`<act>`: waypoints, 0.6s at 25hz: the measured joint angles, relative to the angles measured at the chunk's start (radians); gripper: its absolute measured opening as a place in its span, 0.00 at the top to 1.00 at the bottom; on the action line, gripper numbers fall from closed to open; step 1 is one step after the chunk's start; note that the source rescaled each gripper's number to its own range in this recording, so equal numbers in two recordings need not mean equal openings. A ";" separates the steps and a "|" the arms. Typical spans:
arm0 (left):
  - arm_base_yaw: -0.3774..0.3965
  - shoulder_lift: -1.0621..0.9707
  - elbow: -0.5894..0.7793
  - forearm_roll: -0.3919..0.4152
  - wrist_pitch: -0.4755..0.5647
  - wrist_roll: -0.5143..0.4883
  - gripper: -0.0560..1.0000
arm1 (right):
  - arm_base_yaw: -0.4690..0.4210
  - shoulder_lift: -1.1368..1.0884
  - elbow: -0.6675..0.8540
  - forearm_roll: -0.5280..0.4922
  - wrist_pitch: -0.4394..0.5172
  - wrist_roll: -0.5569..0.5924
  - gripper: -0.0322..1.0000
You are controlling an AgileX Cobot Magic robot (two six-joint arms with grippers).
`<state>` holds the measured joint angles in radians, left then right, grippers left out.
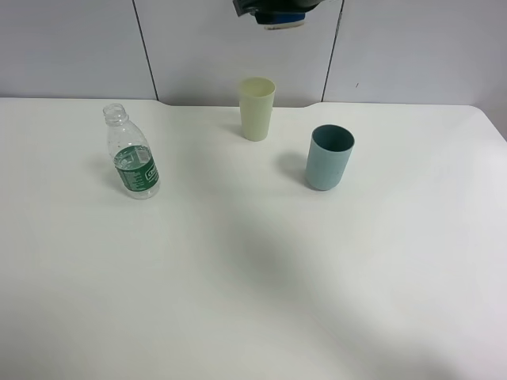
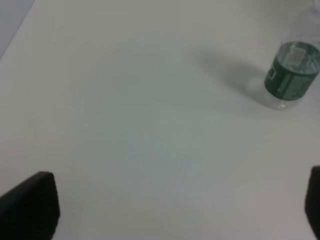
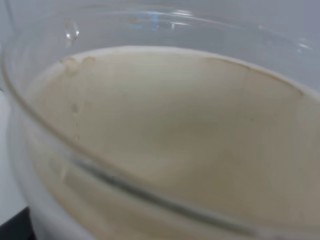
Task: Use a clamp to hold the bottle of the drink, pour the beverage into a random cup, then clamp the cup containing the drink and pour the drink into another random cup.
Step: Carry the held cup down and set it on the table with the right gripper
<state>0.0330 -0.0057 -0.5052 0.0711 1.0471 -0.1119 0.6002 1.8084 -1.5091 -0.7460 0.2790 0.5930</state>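
Note:
A clear plastic bottle with a green label, no cap and some liquid in it stands upright at the left of the white table. A pale yellow cup stands at the back middle. A blue-grey cup stands to its right and a little nearer. Only a bit of one arm shows in the exterior high view. In the left wrist view my left gripper is open and empty above bare table, with its dark fingertips far apart. The bottle stands well away from it. The right gripper is hidden.
The right wrist view is filled by a close, blurred clear curved rim over a beige surface. A dark part of one arm hangs at the top middle above the wall panels. The table's back edge runs behind the cups.

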 joint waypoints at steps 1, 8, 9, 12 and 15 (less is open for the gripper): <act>0.000 0.000 0.000 0.000 0.000 0.000 0.00 | 0.010 -0.017 0.014 0.015 -0.010 -0.013 0.95; 0.000 0.000 0.000 0.000 0.000 0.000 0.00 | 0.086 -0.152 0.209 0.220 -0.307 -0.312 0.95; 0.000 0.000 0.000 0.000 0.000 0.000 0.00 | 0.095 -0.164 0.239 0.257 -0.353 -0.379 0.95; 0.000 0.000 0.000 0.000 0.000 0.000 0.00 | 0.114 -0.180 0.340 0.380 -0.495 -0.558 0.95; 0.000 0.000 0.000 0.000 0.000 0.000 0.00 | 0.119 -0.180 0.435 0.450 -0.616 -0.680 0.95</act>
<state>0.0330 -0.0057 -0.5052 0.0711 1.0471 -0.1119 0.7188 1.6280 -1.0740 -0.2963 -0.3370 -0.0866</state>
